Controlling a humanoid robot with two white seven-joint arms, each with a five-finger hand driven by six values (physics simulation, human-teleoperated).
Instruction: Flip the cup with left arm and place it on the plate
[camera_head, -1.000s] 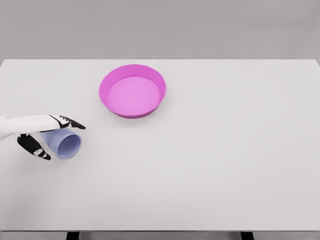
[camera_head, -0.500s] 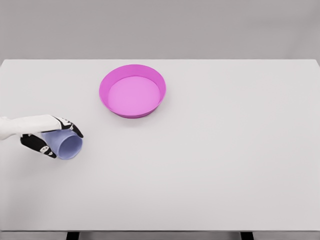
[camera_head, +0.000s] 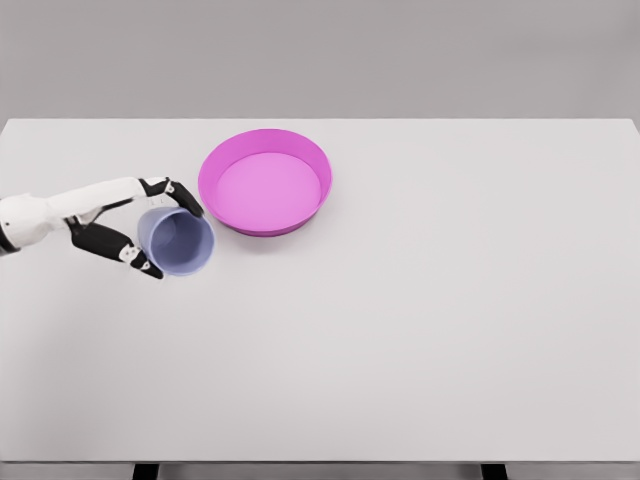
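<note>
A pale blue cup (camera_head: 177, 240) is held off the table, tilted so its open mouth faces toward me and a little to the right. My left hand (camera_head: 150, 228) is shut on it, with black fingers wrapped over its top and under its lower side. The arm comes in from the left edge. The magenta plate (camera_head: 222, 156), a shallow round dish, lies on the white table to the right of and behind the cup, close to it but apart. Nothing is in the plate. The right arm does not show.
The white table (camera_head: 430, 320) spans the whole view, with its front edge near the bottom and a grey wall behind it.
My left hand closed on the cup, lifted it from the table and carried it up and to the right toward the plate. The cup's mouth now shows more fully.
</note>
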